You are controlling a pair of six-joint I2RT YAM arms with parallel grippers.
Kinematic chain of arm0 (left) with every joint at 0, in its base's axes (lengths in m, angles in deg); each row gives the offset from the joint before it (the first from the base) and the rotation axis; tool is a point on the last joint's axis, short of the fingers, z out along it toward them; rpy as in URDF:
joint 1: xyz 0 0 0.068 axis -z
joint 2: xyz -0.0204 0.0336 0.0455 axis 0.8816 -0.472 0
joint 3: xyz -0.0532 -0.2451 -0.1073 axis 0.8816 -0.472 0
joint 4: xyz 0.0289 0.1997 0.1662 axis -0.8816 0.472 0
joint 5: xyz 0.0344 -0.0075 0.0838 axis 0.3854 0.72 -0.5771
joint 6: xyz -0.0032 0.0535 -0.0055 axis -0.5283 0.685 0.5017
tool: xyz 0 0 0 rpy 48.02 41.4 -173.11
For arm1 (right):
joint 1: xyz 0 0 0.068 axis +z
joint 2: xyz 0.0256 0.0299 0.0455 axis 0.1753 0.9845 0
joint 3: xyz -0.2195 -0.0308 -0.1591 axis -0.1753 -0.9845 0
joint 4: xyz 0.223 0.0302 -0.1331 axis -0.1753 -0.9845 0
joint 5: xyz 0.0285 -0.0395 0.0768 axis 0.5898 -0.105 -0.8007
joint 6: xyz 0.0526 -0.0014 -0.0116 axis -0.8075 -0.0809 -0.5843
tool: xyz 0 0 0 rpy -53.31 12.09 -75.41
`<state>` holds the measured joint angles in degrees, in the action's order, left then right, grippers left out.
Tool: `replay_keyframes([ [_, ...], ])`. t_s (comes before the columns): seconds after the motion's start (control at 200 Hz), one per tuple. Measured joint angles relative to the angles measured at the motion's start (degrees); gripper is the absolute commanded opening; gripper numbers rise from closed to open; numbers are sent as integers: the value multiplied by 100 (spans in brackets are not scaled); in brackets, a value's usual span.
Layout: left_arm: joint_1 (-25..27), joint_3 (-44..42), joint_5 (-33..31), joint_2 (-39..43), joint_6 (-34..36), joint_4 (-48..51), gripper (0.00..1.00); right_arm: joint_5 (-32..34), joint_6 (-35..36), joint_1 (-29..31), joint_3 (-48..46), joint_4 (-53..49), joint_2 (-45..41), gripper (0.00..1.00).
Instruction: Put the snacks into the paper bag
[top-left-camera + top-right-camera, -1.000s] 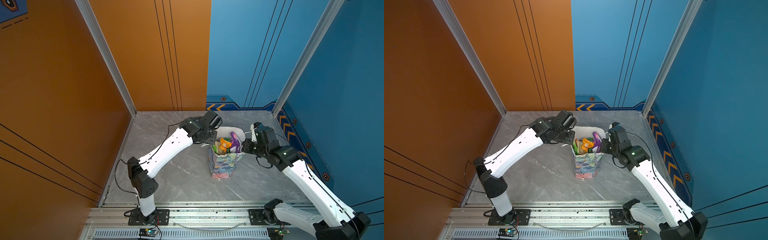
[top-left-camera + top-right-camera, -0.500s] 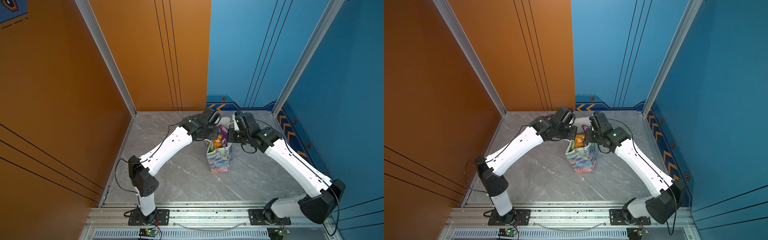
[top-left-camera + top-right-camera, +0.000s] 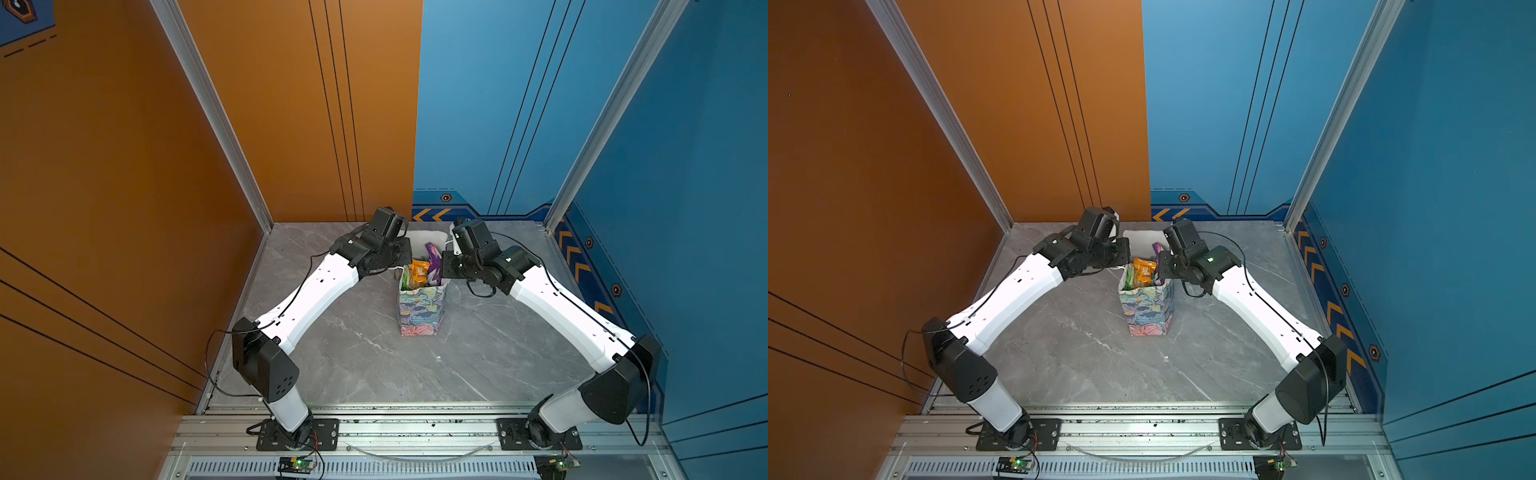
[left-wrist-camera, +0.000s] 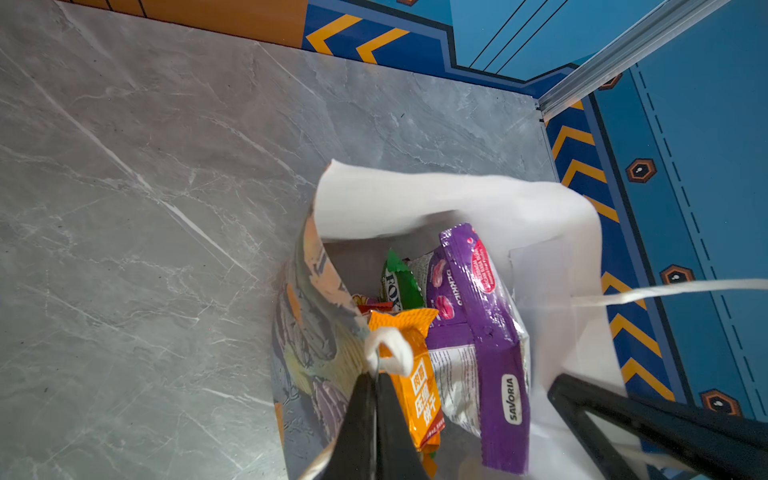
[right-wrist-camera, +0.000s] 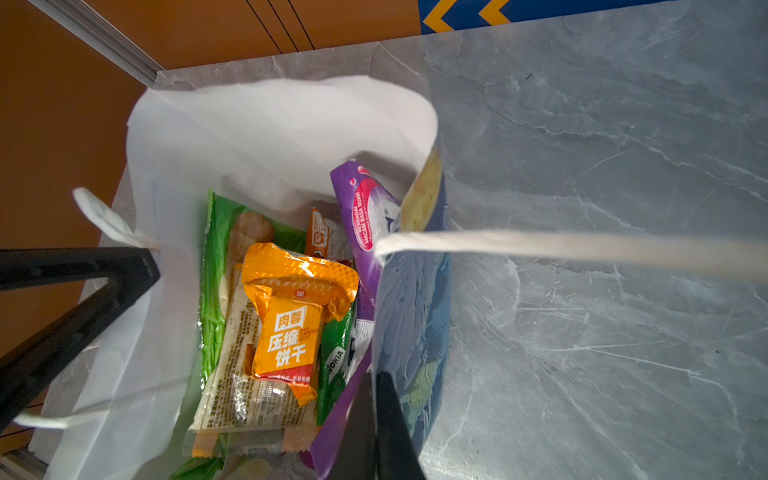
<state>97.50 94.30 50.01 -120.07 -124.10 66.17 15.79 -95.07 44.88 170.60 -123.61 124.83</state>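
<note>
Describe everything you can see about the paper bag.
The paper bag stands upright on the table, its outside printed with blue, pink and green flowers, its inside white, with white cord handles. Its mouth is open and snack packets fill it. The left hand pinches one handle; the right hand seems to pinch the opposite rim.

In both top views the left arm [image 3: 307, 299] rises from its base at seven o'clock and leans toward one o'clock. Its wrist is bent so the left gripper [image 4: 376, 376] points toward three o'clock. The right arm [image 3: 557, 307] mirrors it from five o'clock, leaning toward eleven, with the right gripper [image 5: 374, 376] aimed at nine o'clock. Both sets of jaws are pressed together, each pinching an edge of the paper bag [image 3: 419, 311].
</note>
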Motion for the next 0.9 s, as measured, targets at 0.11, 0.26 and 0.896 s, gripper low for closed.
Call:
replay_keyframes([
  [0.11, -15, -127, 20, 2, -28, -164, 24, 0, -2, 11, 0, 35, 0, 9],
  [0.26, -42, -136, 92, 4, -72, -245, 34, 28, -7, 15, 0, 149, -4, 26],
  [0.896, -90, 28, 278, 85, 162, -118, 70, 638, 0, -44, -83, 221, -787, 70],
])
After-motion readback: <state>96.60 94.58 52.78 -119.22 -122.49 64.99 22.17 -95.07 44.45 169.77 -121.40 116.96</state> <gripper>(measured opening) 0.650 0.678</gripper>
